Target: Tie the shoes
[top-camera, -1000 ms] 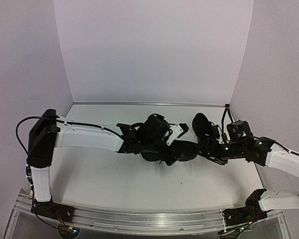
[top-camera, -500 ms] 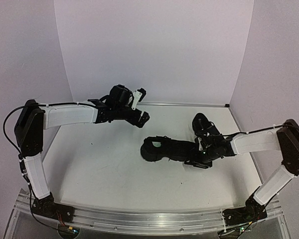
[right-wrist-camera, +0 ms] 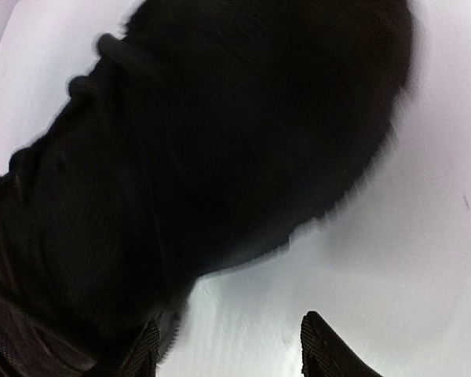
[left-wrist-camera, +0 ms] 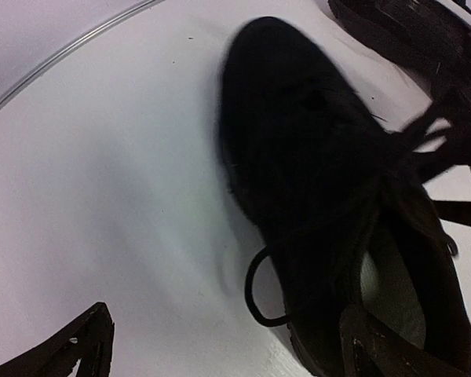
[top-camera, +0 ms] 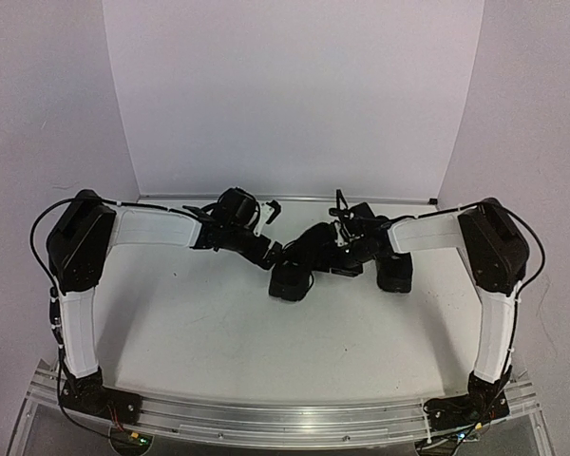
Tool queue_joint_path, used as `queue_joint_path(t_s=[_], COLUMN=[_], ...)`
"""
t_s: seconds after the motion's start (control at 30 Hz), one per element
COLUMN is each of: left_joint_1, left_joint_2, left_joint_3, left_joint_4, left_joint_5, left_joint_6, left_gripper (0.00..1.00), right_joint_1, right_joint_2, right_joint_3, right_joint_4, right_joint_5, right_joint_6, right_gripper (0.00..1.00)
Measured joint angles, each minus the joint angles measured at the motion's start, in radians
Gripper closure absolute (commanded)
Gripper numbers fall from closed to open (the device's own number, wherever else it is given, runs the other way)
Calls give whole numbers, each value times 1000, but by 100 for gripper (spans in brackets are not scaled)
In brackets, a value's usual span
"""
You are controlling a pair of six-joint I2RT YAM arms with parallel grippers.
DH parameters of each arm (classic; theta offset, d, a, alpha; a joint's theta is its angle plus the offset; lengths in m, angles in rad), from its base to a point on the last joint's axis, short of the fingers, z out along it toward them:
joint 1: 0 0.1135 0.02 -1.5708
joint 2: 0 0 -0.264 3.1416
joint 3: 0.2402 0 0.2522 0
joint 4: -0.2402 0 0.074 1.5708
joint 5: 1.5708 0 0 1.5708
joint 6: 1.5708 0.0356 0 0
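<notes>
Laces [left-wrist-camera: 420, 137] lie loose beside the middle shoe [top-camera: 297, 269], which sits slantwise at the centre of the overhead view on the white table [top-camera: 218, 332]. Its pale insole [left-wrist-camera: 385, 287] shows at the lower right of the left wrist view, and the other shoe [top-camera: 395, 273] sits just right of it, below the right arm. The left gripper [top-camera: 271, 231] hangs at the middle shoe's left side with fingers spread wide around nothing, while the right gripper [right-wrist-camera: 231, 342] is close over a blurred black toe [right-wrist-camera: 243, 118], fingers apart with bare table between them.
</notes>
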Motion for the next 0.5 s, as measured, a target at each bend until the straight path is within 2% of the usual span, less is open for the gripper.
queue_joint_path(t_s=[0.13,0.23,0.33,0.5], left_joint_1=[7,1,-6,1], left_joint_2=[-79,-151,-199,-246], left_joint_3=[-109,-198,-253,-259], left_joint_4=[34,34,30,10], left_joint_5=[26,53,52,10], left_joint_6=[-29,-47,-61,-103], left_gripper=[2,0,0,0], right_joint_1=[-5,-6,-8,-16], right_joint_2=[82,91,90,68], right_joint_3=[137,173,173,102], right_joint_4=[6,13,22,37], right_joint_5=[-33,-59,-77,-106], right_joint_6=[-38,-55,-65,-76], right_gripper=[36,33,31,31])
